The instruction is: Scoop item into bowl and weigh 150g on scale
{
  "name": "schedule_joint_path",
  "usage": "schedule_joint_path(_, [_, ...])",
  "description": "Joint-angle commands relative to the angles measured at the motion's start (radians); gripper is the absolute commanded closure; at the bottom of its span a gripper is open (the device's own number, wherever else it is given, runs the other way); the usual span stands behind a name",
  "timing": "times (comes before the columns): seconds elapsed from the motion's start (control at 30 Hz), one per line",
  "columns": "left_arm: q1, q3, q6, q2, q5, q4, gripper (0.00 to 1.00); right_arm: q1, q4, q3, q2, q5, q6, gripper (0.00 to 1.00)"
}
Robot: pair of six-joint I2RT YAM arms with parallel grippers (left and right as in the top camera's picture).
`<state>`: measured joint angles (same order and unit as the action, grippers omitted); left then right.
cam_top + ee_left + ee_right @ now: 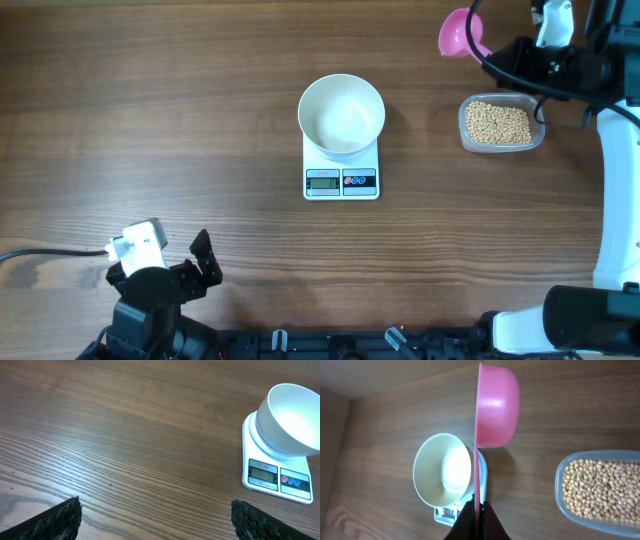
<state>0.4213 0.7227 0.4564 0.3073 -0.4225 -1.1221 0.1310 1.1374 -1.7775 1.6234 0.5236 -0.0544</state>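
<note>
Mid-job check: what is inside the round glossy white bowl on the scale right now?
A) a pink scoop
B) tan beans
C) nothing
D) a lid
C: the round glossy white bowl on the small white digital scale shows only bare white inside; the small tan beans lie in the clear plastic container.

The right tool [476,513] grips a pink scoop [497,410] by its handle over the table [395,420], white bowl [442,470] on the scale [442,516] to one side, beans [600,491] in a clear container [559,477] opposite.
</note>
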Motion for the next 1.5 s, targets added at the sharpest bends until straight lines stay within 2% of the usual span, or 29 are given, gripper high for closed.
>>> schedule_joint_path(0.0, [-0.007, -0.006, -0.008, -0.003, -0.064, 0.01, 0.0, 0.002, 0.006, -0.014, -0.013, 0.008, 0.055, 0.96])
schedule_joint_path(0.07, [-0.007, -0.006, -0.007, -0.003, -0.072, 0.053, 0.0, 0.002, 0.0, -0.014, -0.013, 0.008, 0.055, 0.96])
schedule_joint_path(0.1, [-0.007, -0.006, -0.007, -0.003, -0.064, 0.113, 0.0, 0.001, -0.003, -0.014, -0.013, 0.008, 0.055, 0.96])
schedule_joint_path(0.13, [-0.007, -0.006, 0.0, -0.003, -0.023, 0.239, 0.0, 0.002, -0.008, -0.014, -0.013, 0.008, 0.055, 0.96])
schedule_joint_path(0.17, [-0.007, -0.006, 0.0, -0.003, 0.075, 0.35, 0.0, 0.002, -0.011, -0.014, -0.013, 0.008, 0.055, 0.96])
schedule_joint_path(0.23, [-0.007, -0.006, 0.0, -0.003, 0.319, 0.446, 0.0, 0.001, -0.011, -0.014, -0.013, 0.008, 0.055, 0.96])
schedule_joint_path(0.27, [-0.007, -0.006, -0.001, -0.003, 0.345, 0.479, 0.0, 0.001, -0.011, -0.014, -0.013, 0.008, 0.055, 0.96])
schedule_joint_path(0.33, [-0.007, -0.006, -0.008, 0.0, 0.286, 0.647, 0.0, 0.001, 0.006, -0.014, -0.012, 0.008, 0.079, 0.96])
schedule_joint_path(0.4, [-0.008, -0.006, -0.008, 0.0, 0.237, 0.753, 0.0, 0.002, 0.025, -0.014, -0.012, -0.011, 0.1, 0.96])
schedule_joint_path(0.5, [-0.008, -0.005, -0.018, 0.036, 0.185, 0.948, 0.0, 0.002, 0.044, -0.014, -0.012, -0.011, 0.195, 0.96])
schedule_joint_path(0.57, [-0.008, 0.002, -0.062, 0.114, 0.178, 0.997, 0.0, 0.002, 0.041, -0.014, -0.01, -0.057, 0.215, 0.96])
schedule_joint_path(0.6, [-0.008, 0.024, -0.062, 0.187, 0.152, 0.994, 0.0, 0.002, 0.034, -0.014, -0.01, -0.109, 0.211, 0.96])
schedule_joint_path(0.7, [-0.008, 0.185, -0.182, 0.457, 0.133, 0.877, 0.0, 0.002, 0.029, -0.014, -0.01, -0.143, 0.211, 0.96])
schedule_joint_path(0.73, [-0.008, 0.302, -0.188, 0.588, 0.133, 0.731, 0.0, 0.001, 0.034, -0.014, -0.011, -0.142, 0.208, 0.96])
schedule_joint_path(0.8, [-0.008, 0.45, -0.175, 0.724, 0.134, 0.523, 0.0, 0.001, 0.046, -0.014, -0.011, -0.142, 0.204, 0.96])
schedule_joint_path(0.83, [-0.008, 0.568, -0.157, 0.834, 0.163, 0.352, 0.0, 0.002, 0.063, -0.014, -0.011, -0.142, 0.204, 0.96])
schedule_joint_path(0.87, [-0.007, 0.657, -0.158, 0.915, 0.231, 0.236, 0.0, 0.001, 0.088, -0.014, -0.011, -0.142, 0.204, 0.96])
schedule_joint_path(0.93, [-0.007, 0.75, -0.158, 1.026, 0.37, 0.117, 0.0, 0.001, 0.134, -0.014, -0.011, -0.142, 0.204, 0.96])
schedule_joint_path(1.0, [-0.016, 0.759, -0.168, 1.056, 0.528, 0.048, 0.0, 0.001, 0.176, -0.014, -0.011, -0.139, 0.201, 0.96])
schedule_joint_path(1.07, [-0.055, 0.758, -0.316, 1.022, 0.769, -0.051, 0.0, 0.001, 0.216, -0.014, -0.011, -0.13, 0.2, 0.96])
schedule_joint_path(1.13, [-0.106, 0.758, -0.454, 0.974, 0.891, -0.125, 0.0, 0.001, 0.228, -0.014, -0.011, -0.13, 0.183, 0.96])
schedule_joint_path(1.23, [-0.214, 0.725, -0.528, 0.897, 0.895, -0.199, 0.0, 0.001, 0.239, -0.014, -0.011, -0.13, 0.175, 0.96])
schedule_joint_path(1.33, [-0.255, 0.613, -0.528, 0.842, 0.922, -0.163, 0.0, 0.001, 0.239, -0.014, -0.011, -0.13, 0.174, 0.96])
schedule_joint_path(1.4, [-0.255, 0.469, -0.528, 0.813, 1.075, -0.029, 0.0, 0.001, 0.24, -0.014, -0.011, -0.131, 0.162, 0.96])
schedule_joint_path(1.47, [-0.255, 0.391, -0.513, 0.805, 1.105, 0.067, 0.0, 0.001, 0.24, -0.014, -0.011, -0.131, 0.159, 0.96])
